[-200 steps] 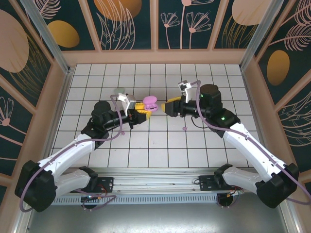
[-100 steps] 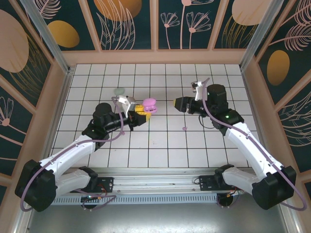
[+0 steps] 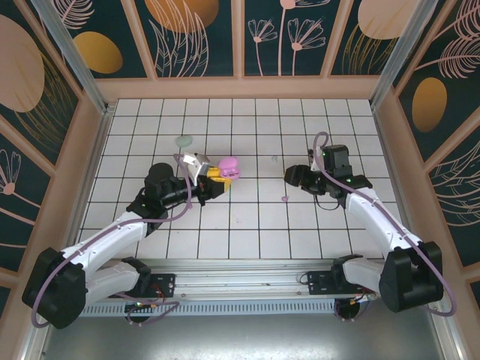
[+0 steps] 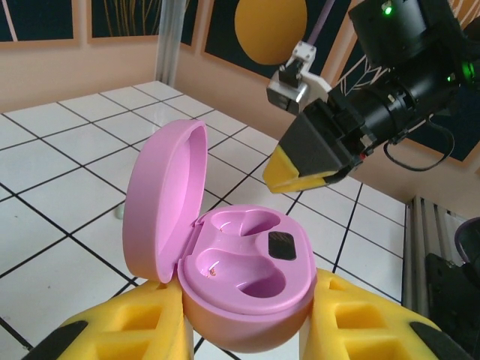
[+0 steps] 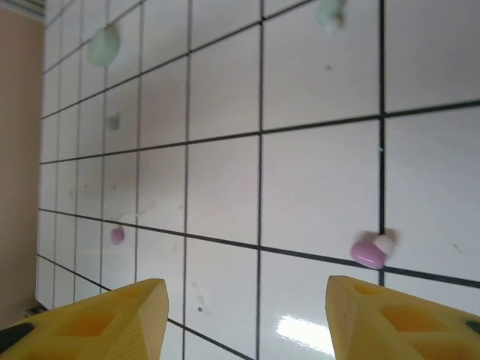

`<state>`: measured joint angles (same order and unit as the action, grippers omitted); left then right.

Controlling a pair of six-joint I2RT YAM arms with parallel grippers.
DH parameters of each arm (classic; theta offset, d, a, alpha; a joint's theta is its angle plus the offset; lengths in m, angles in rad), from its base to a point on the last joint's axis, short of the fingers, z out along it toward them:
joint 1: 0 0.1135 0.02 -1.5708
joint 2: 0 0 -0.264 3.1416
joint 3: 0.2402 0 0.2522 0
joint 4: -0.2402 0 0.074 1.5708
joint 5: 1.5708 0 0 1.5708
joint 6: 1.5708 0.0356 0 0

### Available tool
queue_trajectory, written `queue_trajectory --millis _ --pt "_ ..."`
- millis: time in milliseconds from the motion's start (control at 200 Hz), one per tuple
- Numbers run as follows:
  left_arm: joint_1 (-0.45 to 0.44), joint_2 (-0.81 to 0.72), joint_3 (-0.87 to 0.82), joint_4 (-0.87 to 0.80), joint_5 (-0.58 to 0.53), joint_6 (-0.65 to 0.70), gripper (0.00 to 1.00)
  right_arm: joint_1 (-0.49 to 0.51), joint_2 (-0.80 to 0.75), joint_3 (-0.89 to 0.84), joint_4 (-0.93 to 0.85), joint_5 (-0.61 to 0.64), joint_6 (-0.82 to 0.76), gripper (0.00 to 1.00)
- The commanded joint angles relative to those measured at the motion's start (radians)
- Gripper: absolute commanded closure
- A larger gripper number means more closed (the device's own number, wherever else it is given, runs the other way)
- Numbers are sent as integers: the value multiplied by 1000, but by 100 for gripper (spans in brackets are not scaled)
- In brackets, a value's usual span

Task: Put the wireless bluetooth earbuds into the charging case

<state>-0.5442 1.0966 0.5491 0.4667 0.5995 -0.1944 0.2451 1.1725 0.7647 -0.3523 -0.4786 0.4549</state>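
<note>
The open pink charging case sits between the yellow fingers of my left gripper, which is shut on it; the lid stands up and both wells look empty. From above, the case is left of centre, held by the left gripper. My right gripper is to its right, apart from the case, and open over bare tiles. A pink earbud lies just beyond its right finger, also seen from above as a pink earbud. A second pink bud lies farther off. A mint bud is at the frame's top.
A larger mint rounded object rests on the tiles behind the left gripper, seen too in the right wrist view as a mint object. Wooden walls ring the white tiled floor. The right gripper's yellow tip hangs beyond the case.
My right gripper has drawn back from the pink case toward the right and turned down over the tiles. The left gripper has kept hold of the case, barely shifting.
</note>
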Motion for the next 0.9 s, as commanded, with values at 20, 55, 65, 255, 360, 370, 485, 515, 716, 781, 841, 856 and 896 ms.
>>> queue_trajectory --millis 20,55,65,255,360,370,485,515,716,781,841,856,896 --pt "-3 -10 -10 16 -7 15 93 -8 26 -22 -28 21 -10 45" --pt "-3 -9 -12 17 -7 14 93 -8 36 -25 -35 39 -17 47" --pt "-2 -9 -13 18 -7 13 93 -8 40 -26 -37 42 -19 48" --pt "-2 -9 -29 26 -10 8 93 12 75 -68 -32 82 -12 60" --pt "-2 -6 -33 34 -12 7 93 78 66 -77 -29 168 -38 61" --pt "-3 -5 -34 36 -11 7 93 84 66 -76 -29 172 -41 62" --pt "-3 10 -27 43 -6 7 93 195 89 -32 -75 312 -154 62" --pt "-2 15 -24 43 -4 7 93 222 104 -16 -95 342 -189 62" --pt "-3 19 -20 38 -1 9 93 285 220 126 -199 433 -291 62" --pt "-3 10 -26 33 -3 13 93 296 267 179 -254 473 -331 62" --pt "-2 0 -32 25 -8 21 93 337 313 227 -307 520 -381 62" --pt "-2 -3 -33 23 -10 23 93 347 324 236 -321 533 -395 62" --pt "-3 -7 -34 15 -13 29 93 368 355 260 -356 562 -434 62"
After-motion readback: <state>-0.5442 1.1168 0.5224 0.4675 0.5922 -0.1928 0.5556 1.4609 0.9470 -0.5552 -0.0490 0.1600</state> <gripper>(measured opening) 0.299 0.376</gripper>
